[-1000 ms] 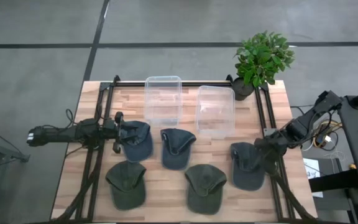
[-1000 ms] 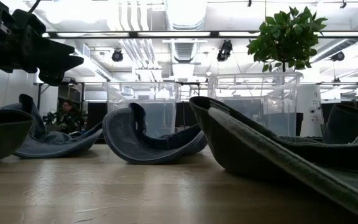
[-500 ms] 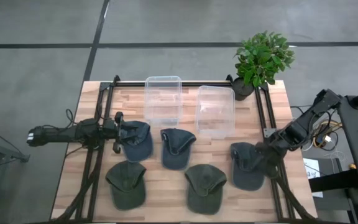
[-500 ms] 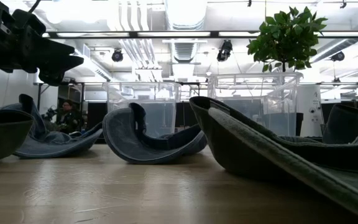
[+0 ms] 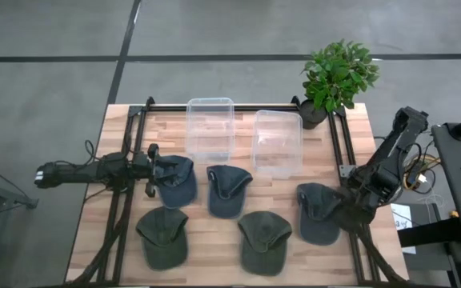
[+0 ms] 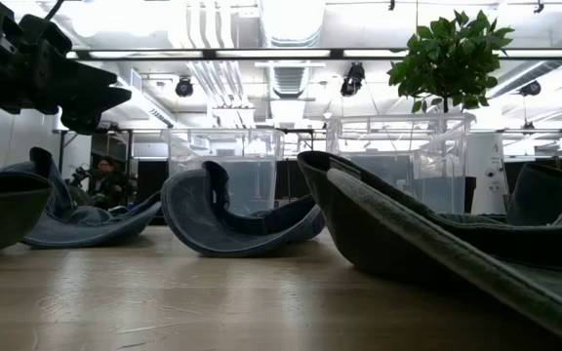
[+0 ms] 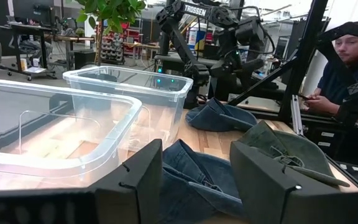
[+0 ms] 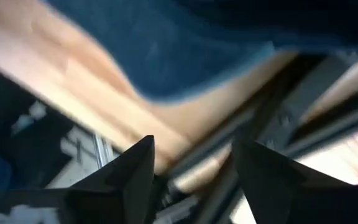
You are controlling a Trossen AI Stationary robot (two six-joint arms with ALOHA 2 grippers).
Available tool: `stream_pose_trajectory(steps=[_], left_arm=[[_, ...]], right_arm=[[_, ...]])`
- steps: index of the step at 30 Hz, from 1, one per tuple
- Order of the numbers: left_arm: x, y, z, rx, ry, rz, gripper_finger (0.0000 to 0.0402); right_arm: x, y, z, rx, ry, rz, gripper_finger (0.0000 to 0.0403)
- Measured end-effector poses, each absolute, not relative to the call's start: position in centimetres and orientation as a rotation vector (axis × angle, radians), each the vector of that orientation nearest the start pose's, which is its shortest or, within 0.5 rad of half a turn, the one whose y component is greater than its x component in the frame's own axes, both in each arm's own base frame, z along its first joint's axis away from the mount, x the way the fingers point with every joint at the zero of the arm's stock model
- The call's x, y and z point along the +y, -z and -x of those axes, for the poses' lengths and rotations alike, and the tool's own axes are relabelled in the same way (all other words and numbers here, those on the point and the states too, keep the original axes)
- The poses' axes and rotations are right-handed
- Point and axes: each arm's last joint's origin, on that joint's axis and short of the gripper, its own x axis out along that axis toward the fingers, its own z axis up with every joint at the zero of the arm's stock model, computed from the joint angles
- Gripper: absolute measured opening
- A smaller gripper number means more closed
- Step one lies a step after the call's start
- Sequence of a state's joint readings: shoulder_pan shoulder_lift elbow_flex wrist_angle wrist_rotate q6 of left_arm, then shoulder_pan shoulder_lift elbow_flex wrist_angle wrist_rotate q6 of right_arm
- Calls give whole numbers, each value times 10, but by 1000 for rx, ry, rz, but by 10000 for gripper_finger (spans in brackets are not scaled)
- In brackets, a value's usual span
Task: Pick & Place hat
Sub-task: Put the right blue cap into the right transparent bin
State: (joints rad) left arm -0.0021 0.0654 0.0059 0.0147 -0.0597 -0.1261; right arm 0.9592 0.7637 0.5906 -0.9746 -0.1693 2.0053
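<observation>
Nearest row, high view: two olive caps (image 5: 162, 237) and (image 5: 264, 240) at the table's front edge. Next row: three denim caps; left one (image 5: 175, 179), middle one (image 5: 228, 189), right one (image 5: 318, 212).

Right gripper (image 5: 344, 202) at the right denim cap's outer edge; fingers apart in right wrist view, blue cloth (image 8: 185, 43) just beyond the tips, nothing clamped. Contact not discernible.

Left gripper (image 5: 152, 170) raised at the left denim cap's edge; fingers apart in left wrist view, denim (image 7: 194, 180) between them, not pinched.

Judged handling: light, soft crown, collapses and sags; stiffer brim. Best pinch on brim or crown rim, not the flat panel.

Farther: two clear bins (image 5: 210, 128) and (image 5: 278, 142), plant (image 5: 336, 74) at the far right corner.

Low view alone shows caps lying crown-down, rims curled up (image 6: 232, 219). Left wrist and low views both show a seated person (image 7: 347, 68) beyond the table. High view alone gives the full layout.
</observation>
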Motion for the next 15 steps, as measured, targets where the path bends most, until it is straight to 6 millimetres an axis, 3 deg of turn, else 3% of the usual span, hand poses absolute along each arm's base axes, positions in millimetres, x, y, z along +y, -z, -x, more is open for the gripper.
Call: stream_pose_trajectory(steps=[9,15], left_arm=[[2,-162,-101,41,-60,125,181],[1,-162,-101,42,-60,91,181]], right_arm=[[103,-187,-68,1450,535,-1266,251],[100,-175,-65,1455,600,-1275,254]])
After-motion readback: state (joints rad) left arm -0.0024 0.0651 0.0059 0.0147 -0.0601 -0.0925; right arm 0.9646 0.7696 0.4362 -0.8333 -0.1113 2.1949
